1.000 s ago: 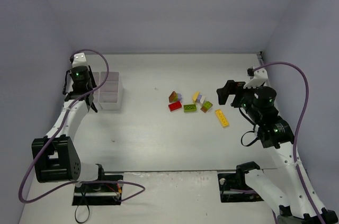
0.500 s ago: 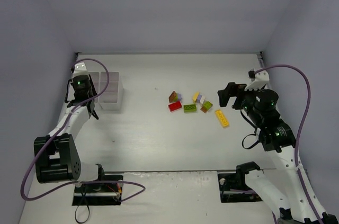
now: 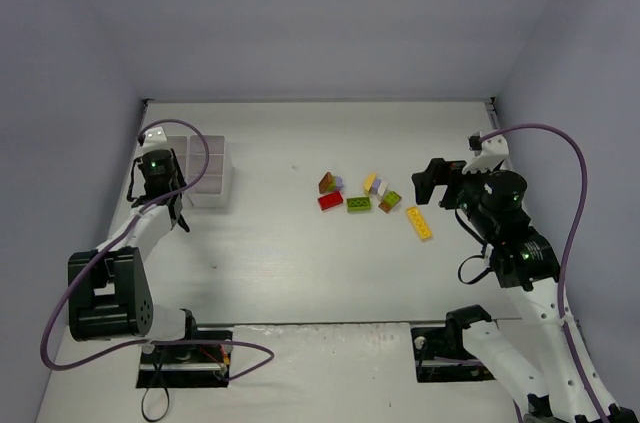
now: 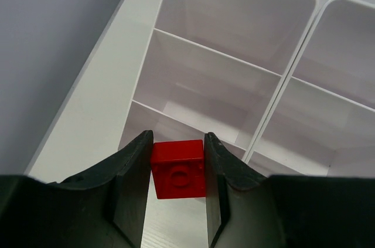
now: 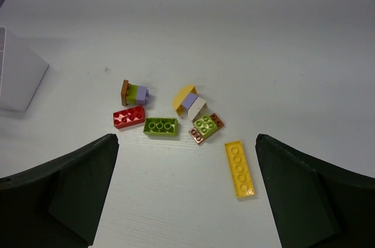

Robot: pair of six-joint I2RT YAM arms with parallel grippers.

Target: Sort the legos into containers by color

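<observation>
Tray (image 3: 221, 181) by the counter's (image 3: 300, 263) left edge; bricks (image 3: 359, 204) clustered right of centre, the long brick (image 3: 419, 223) nearest the right edge

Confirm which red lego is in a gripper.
The small square red brick clamped in the left gripper, over the white tray. The longer red brick lies on the table beside a lime green brick.

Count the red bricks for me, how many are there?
2. One small red studded plastic brick is pinched between the left fingers by the white divided plastic tray. The other red brick lies on the table beside a lime green brick. None seems hidden.
</observation>
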